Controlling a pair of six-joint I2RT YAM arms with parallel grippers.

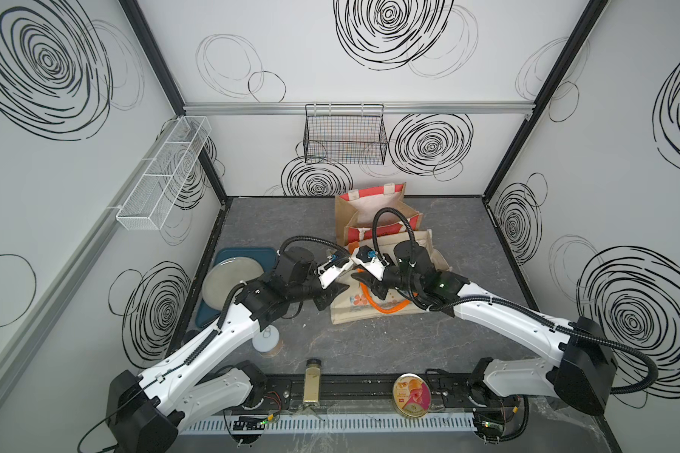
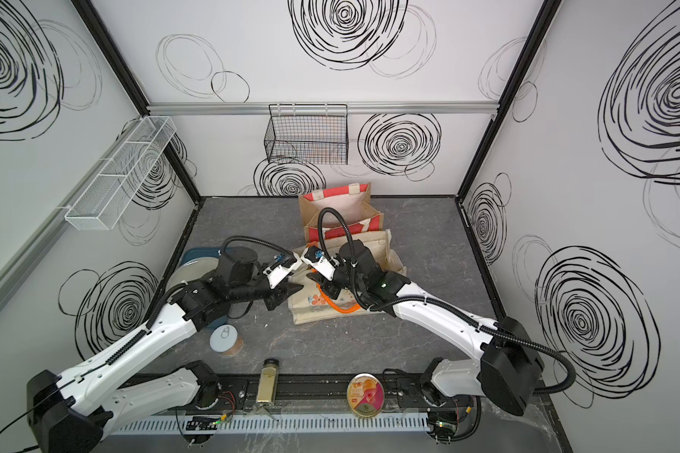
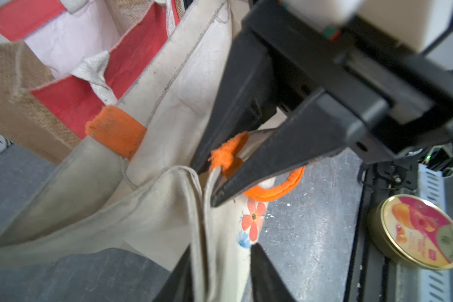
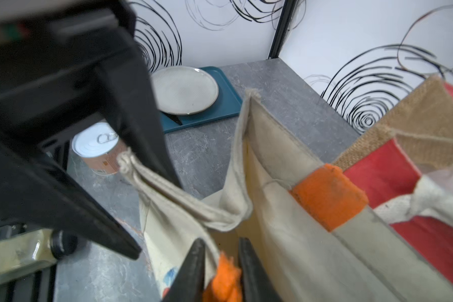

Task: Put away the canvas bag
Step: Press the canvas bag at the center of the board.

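Barely underway: right hand pinches the orange handle of the canvas bag, left hand sits open around its rim, nothing stowed yet.

No lettering is legible: print on the round tin and the can's label is too blurred.

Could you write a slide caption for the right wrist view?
Right gripper pinching the orange handle of the canvas bag; left gripper open nearby.
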